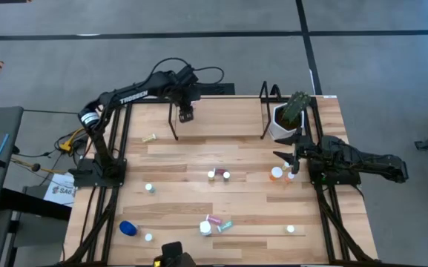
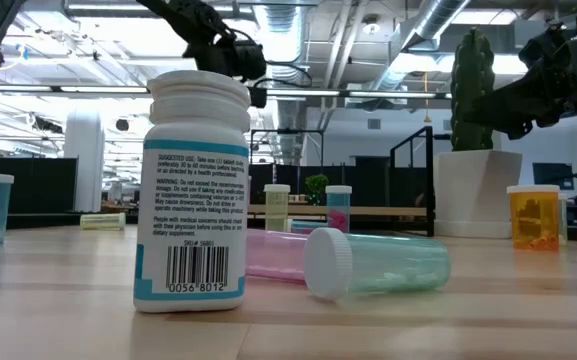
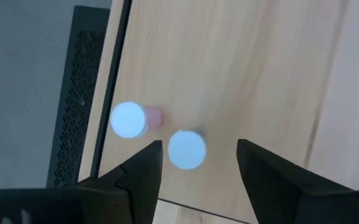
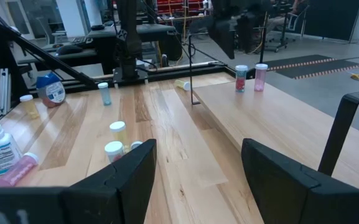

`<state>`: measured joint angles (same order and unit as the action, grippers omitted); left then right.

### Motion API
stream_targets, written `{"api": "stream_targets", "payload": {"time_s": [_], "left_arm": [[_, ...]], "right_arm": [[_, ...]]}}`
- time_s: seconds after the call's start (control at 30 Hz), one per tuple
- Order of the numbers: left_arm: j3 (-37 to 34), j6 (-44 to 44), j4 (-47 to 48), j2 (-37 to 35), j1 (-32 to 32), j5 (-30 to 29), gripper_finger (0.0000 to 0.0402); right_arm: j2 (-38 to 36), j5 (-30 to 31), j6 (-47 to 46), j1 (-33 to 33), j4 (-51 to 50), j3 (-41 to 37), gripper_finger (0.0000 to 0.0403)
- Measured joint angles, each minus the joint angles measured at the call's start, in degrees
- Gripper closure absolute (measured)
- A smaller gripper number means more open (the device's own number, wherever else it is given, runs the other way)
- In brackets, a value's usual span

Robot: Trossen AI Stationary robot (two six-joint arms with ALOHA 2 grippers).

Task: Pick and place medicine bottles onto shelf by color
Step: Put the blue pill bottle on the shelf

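Observation:
My left gripper (image 1: 186,115) is open above the far left end of the shelf (image 1: 221,111). In the left wrist view its fingers stand on either side of a white-capped teal bottle (image 3: 186,149) without touching it. A white-capped pink bottle (image 3: 129,119) stands right beside it on the shelf board (image 3: 229,62). My right gripper (image 1: 288,157) is open and empty at the table's right side, just beyond an orange bottle (image 1: 276,173) and a pink one (image 1: 291,176). The right wrist view shows the two shelf bottles (image 4: 251,76) far off.
A white pot with a green plant (image 1: 286,119) stands by the shelf's right end. Loose bottles lie about the table: three at the middle (image 1: 219,175), a white, pink and teal cluster (image 1: 214,224) near the front, a blue one (image 1: 127,228) and a lying yellow-green one (image 1: 150,138).

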<state>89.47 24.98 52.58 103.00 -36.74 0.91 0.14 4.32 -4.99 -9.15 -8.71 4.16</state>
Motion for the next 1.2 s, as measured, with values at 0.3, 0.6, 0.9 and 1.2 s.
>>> {"api": "stream_targets", "payload": {"time_s": [0.3, 0.6, 0.9, 1.2], "left_arm": [[0.0, -7.1, -0.1, -3.5, 6.7, 0.0, 0.0207], [0.1, -13.7, 3.5, -5.2, 18.1, 1.4, 0.0207], [0.1, -26.6, 13.6, -5.9, 31.8, -4.5, 0.0207], [-8.0, -43.4, 19.4, -9.3, 44.9, -9.9, 0.0207]], "right_arm": [[0.0, 0.0, 0.0, 0.0, 0.0, 0.0, 0.0143], [0.0, 0.0, 0.0, 0.0, 0.0, 0.0, 0.0143], [0.0, 0.0, 0.0, 0.0, 0.0, 0.0, 0.0143], [0.0, 0.0, 0.0, 0.0, 0.0, 0.0, 0.0143]]}}
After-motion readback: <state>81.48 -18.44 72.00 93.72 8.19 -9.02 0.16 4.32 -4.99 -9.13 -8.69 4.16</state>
